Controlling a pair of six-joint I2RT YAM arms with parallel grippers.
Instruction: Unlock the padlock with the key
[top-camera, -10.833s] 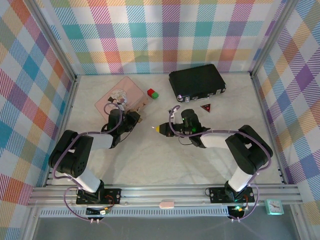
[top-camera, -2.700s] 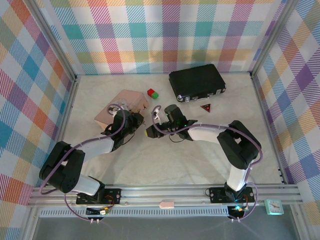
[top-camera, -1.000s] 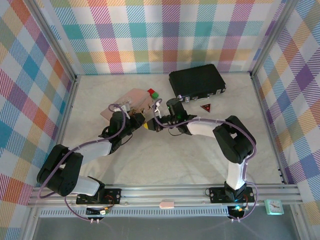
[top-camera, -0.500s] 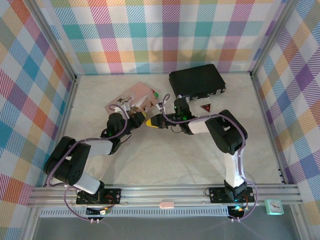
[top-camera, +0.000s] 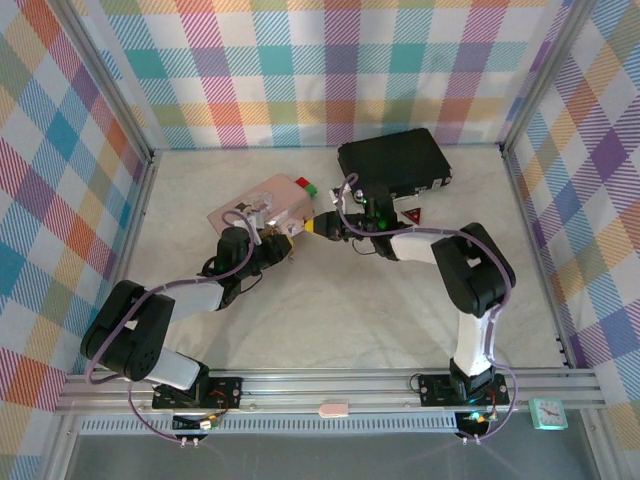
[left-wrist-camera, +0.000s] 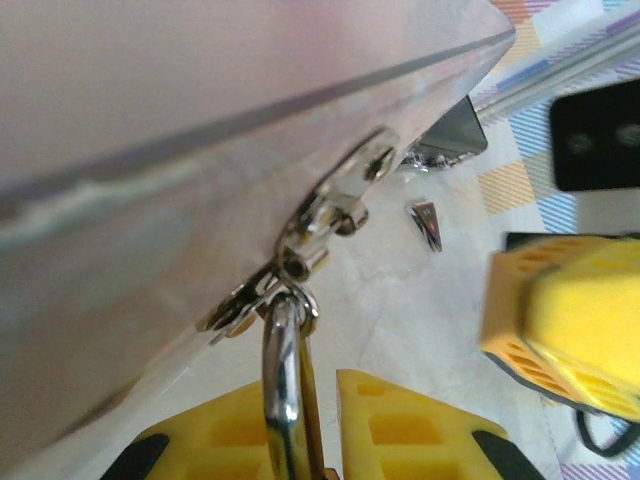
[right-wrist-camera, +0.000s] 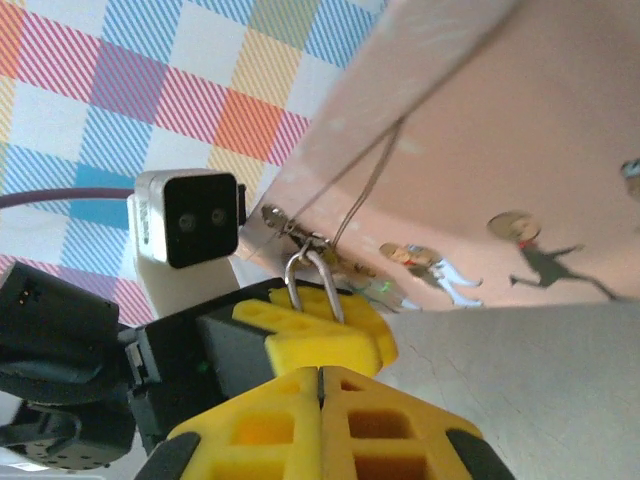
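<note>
Two claws meet by the pink tin (top-camera: 262, 200), far back on the table (top-camera: 330, 310). The padlock (left-wrist-camera: 283, 370) hangs from the tin's clasp, and I think it is not unlocked yet. The left claw (left-wrist-camera: 305, 425) squeezes its body. The right claw (right-wrist-camera: 320, 385), just to the right, is pressed closed. I cannot see the key.

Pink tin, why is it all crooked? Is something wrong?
Yes. The tin is tilted instead of lying flat on the table. Its latch is hooked on the padlock, and the left gripper pinches the lock's body, so the tin seems to hang from the lock.
</note>
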